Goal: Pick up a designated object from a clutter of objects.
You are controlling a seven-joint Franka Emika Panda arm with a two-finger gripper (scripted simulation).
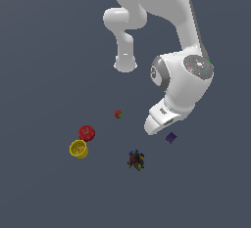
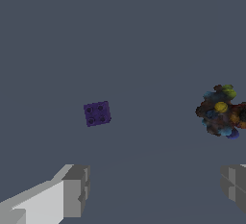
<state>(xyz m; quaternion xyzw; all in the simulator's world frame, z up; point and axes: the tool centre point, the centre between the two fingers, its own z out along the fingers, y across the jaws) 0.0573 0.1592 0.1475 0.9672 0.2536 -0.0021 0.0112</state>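
A: Where is the purple block (image 1: 171, 137) sitting right now?

B: On the dark grey tabletop (image 1: 44, 193), just beside the end of the white arm (image 1: 184, 82) in the exterior view, on the side toward the exterior view's right. Nothing touches it.

A: And from the wrist?

B: It lies flat with four round dimples facing up, slightly turned. The multicoloured clump (image 2: 221, 111) lies well apart from it.

A: What are the fingers doing?

B: The gripper (image 2: 156, 189) is spread wide. One grey finger pad (image 2: 76, 191) shows at one side of the wrist view and the other at the far edge, with bare tabletop between them. They hold nothing, and the block lies clear of both.

A: The rest of the clutter?

B: In the exterior view the clump lies near the block, toward the exterior view's left and lower in the picture. The tiny red-green piece (image 1: 118, 114) lies alone further left. The red round thing (image 1: 87, 133) and the yellow cup-like thing (image 1: 78, 149) touch each other, well apart from the block.
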